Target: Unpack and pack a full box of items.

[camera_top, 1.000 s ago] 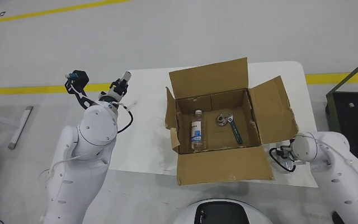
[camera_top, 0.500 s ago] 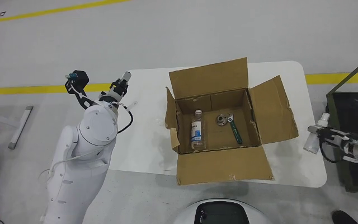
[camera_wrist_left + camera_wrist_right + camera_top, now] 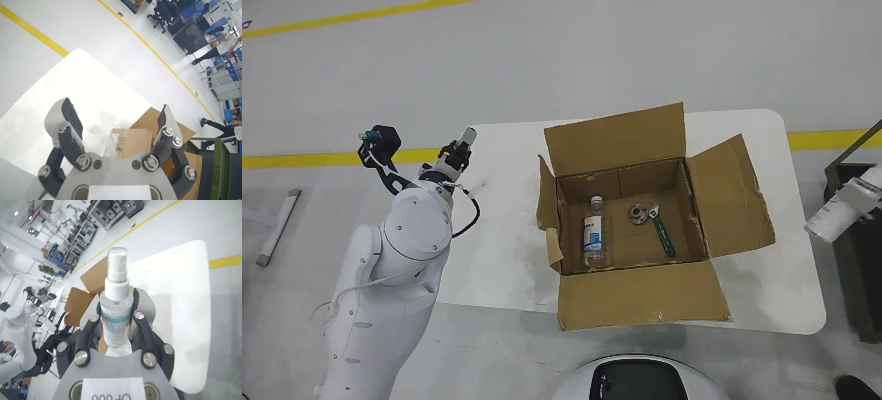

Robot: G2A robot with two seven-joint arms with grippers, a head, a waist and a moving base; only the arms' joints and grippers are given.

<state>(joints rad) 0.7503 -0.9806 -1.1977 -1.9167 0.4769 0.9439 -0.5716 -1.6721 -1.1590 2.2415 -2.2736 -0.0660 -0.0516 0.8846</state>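
Pale floor [image 3: 542, 60] w/ yellow lines [image 3: 302, 159], racks [image 3: 225, 89], maybe office chairs [image 3: 163, 9] behind.

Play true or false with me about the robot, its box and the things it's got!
1. The right gripper holds a spray bottle. True.
2. A wrench and a clear bottle lie inside the box. True.
3. The left gripper grips the wrench. False: it is open and empty.
4. The box is shut. False: its flaps are folded open.
5. The box stands on the floor. False: it stands on the white table.
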